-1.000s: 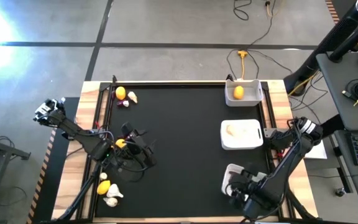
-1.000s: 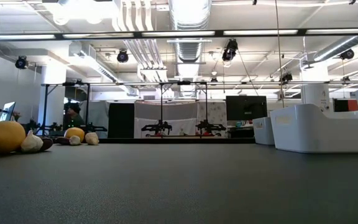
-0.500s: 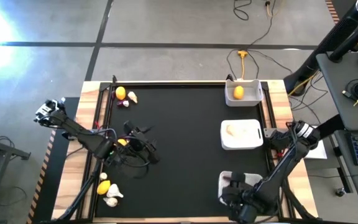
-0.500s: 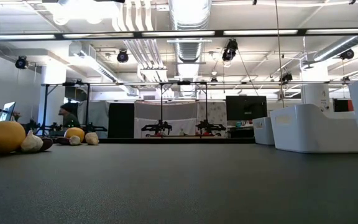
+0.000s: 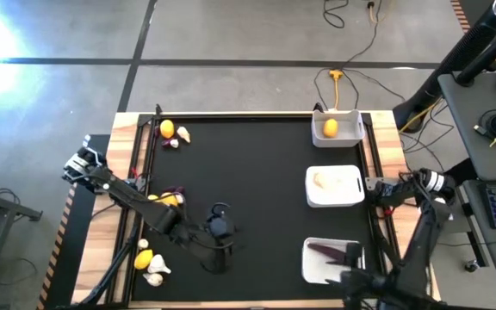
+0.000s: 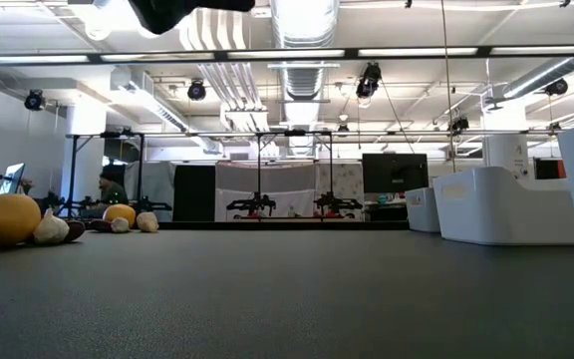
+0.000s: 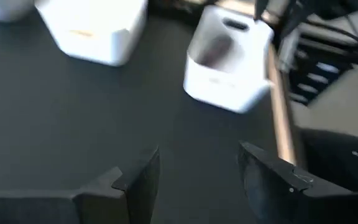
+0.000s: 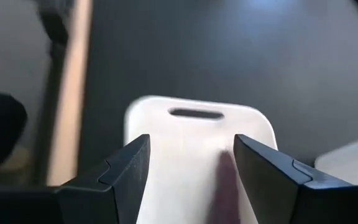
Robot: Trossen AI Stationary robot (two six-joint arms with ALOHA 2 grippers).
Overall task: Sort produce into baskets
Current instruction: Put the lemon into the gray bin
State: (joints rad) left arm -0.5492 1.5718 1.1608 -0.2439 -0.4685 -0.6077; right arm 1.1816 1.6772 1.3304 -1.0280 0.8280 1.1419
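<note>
My left gripper (image 5: 220, 230) hangs open and empty above the mat's near middle; it also shows in the left wrist view (image 7: 197, 158). My right gripper (image 8: 191, 149) is open and empty at the right end of the near basket (image 5: 330, 260), where a dark purple eggplant (image 5: 325, 251) lies. The middle basket (image 5: 335, 186) holds a garlic bulb (image 5: 319, 180). The far basket (image 5: 338, 127) holds a lemon (image 5: 331, 128). A loose lemon (image 5: 167, 200) lies on the mat by my left arm.
A lemon (image 5: 167, 129), a garlic bulb (image 5: 183, 134) and a purple bit (image 5: 174, 144) lie at the far left. Lemons (image 5: 143, 258) and garlic (image 5: 154, 276) lie at the near left. The mat's middle is bare. A person (image 6: 113, 186) shows in the room behind.
My left gripper has gone from beside the loose lemon toward the table's right and near edge, empty. My right gripper has drawn back from over the near basket toward the table's right edge, and the eggplant now shows lying in it. The near basket has slid slightly toward the table's left.
</note>
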